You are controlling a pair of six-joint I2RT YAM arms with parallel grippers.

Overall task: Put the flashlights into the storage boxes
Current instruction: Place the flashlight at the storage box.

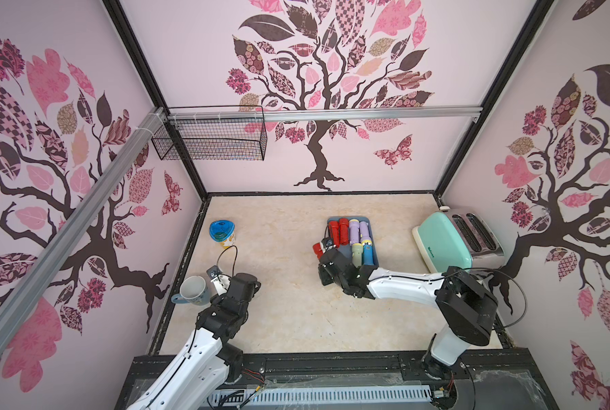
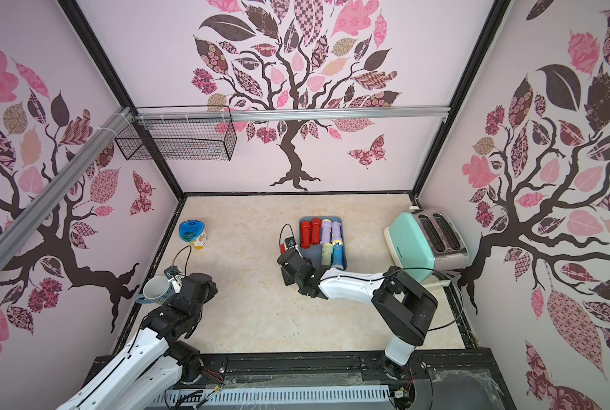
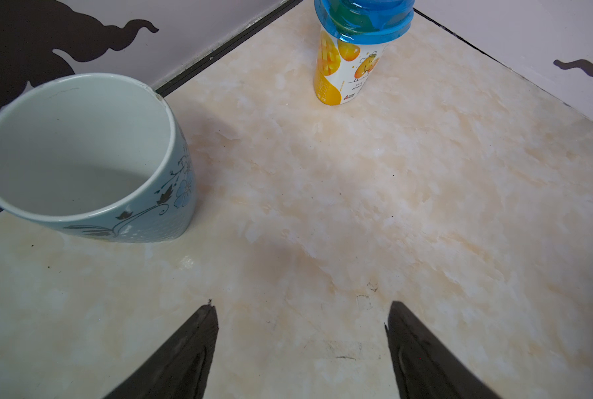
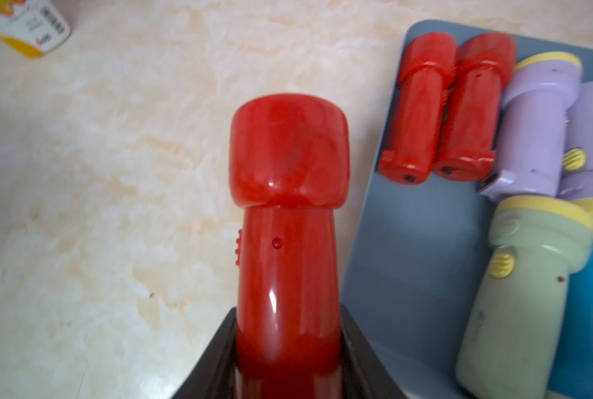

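My right gripper [image 4: 288, 311] is shut on a red flashlight [image 4: 288, 207], which hangs over the table just beside the slate-blue storage box [image 4: 409, 241]. In both top views the held red flashlight [image 1: 317, 249] [image 2: 282, 245] sits at the box's left edge. Inside the storage box [image 1: 347, 251] lie two red flashlights [image 1: 338, 232], two lilac ones [image 1: 358, 230], a pale green one [image 1: 357, 255] and a blue one [image 1: 368, 255]. My left gripper [image 3: 300, 307] stands open over bare table near the left wall, with nothing between its fingers.
A pale blue flowered mug [image 3: 81, 155] [image 1: 193, 289] stands close to the left gripper by the left wall. A blue-lidded yellow cup [image 1: 222, 232] stands further back. A mint toaster [image 1: 445, 241] is at the right wall, and a black wire basket [image 1: 211, 138] hangs from the rail.
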